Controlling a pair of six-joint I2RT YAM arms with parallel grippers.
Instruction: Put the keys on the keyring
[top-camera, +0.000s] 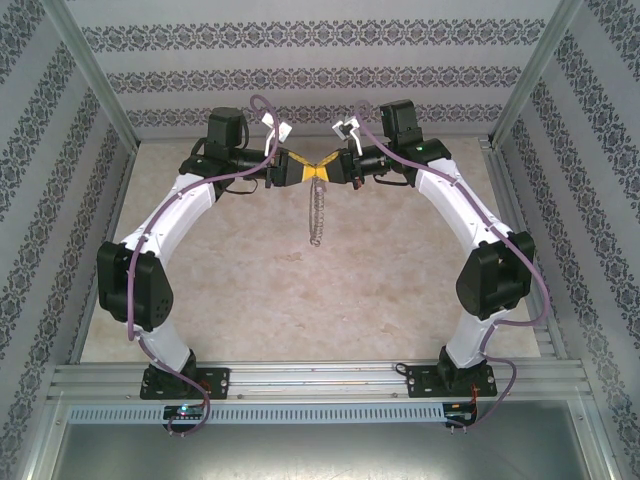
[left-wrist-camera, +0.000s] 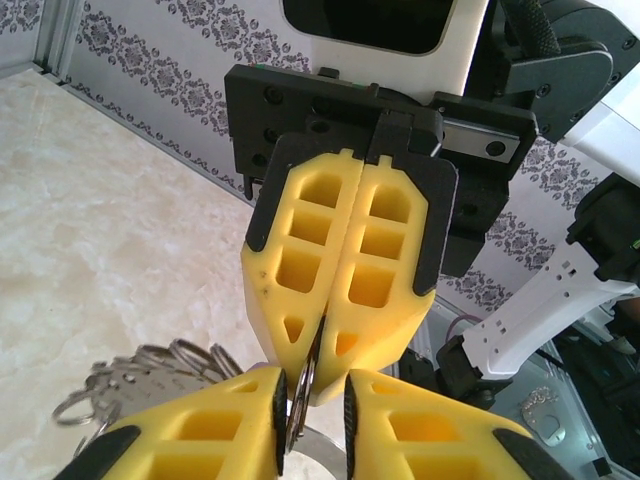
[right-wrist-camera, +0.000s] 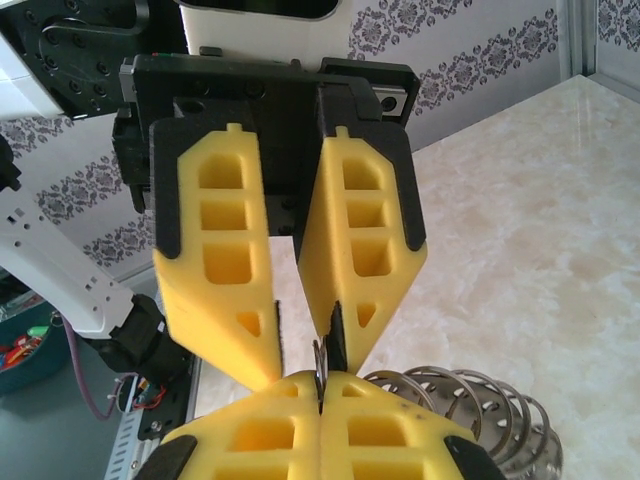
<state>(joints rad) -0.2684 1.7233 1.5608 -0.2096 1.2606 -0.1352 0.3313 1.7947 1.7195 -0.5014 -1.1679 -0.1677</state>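
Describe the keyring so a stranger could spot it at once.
At the far middle of the marbled table, the yellow-tipped left gripper and right gripper meet tip to tip. The keyring hangs straight down from that meeting point, pinched in the right gripper. It is thin, silver and chain-like, dangling above the table rather than lying on it.

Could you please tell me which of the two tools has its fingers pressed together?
The right tool: its yellow fingers meet, pinching the thin edge of the keyring, whereas the fingers of the left tool stand apart with a visible gap.
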